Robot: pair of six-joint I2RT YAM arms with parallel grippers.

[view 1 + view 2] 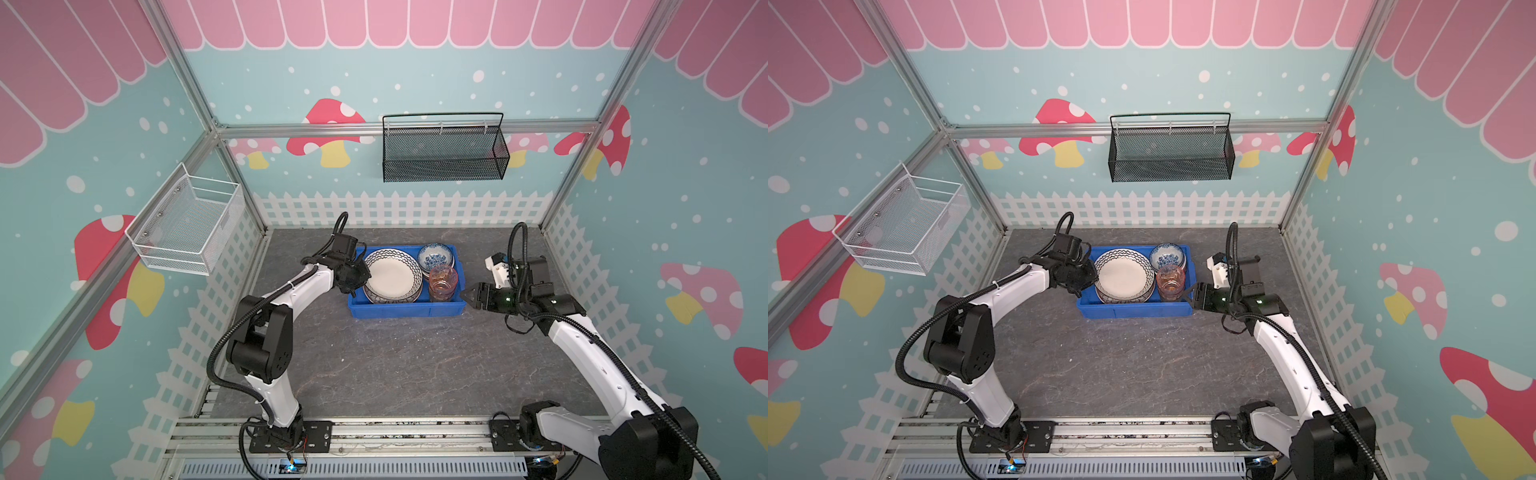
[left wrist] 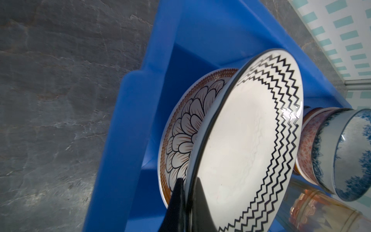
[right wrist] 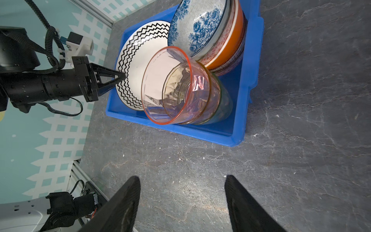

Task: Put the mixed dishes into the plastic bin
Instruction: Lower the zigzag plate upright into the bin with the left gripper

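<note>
The blue plastic bin (image 1: 403, 310) (image 1: 1133, 311) stands at the middle back of the table. In it, the white zigzag-rimmed plate (image 1: 392, 276) (image 2: 247, 140) leans tilted on the brown-rimmed petal plate (image 2: 184, 128). My left gripper (image 1: 365, 274) (image 2: 188, 179) (image 3: 124, 77) is shut on the zigzag plate's left rim. Stacked patterned bowls (image 1: 435, 255) (image 3: 200, 26) sit in the bin's back right corner. Nested pink, amber and green cups (image 1: 443, 283) (image 3: 180, 88) stand in front of the bowls. My right gripper (image 1: 466, 296) (image 3: 181, 177) hangs open and empty just right of the bin.
A black mesh basket (image 1: 444, 153) hangs on the back wall, and a white wire basket (image 1: 187, 224) hangs on the left wall. Grey stone tabletop (image 1: 395, 365) stretches in front of the bin. Aluminium rails run along the front edge.
</note>
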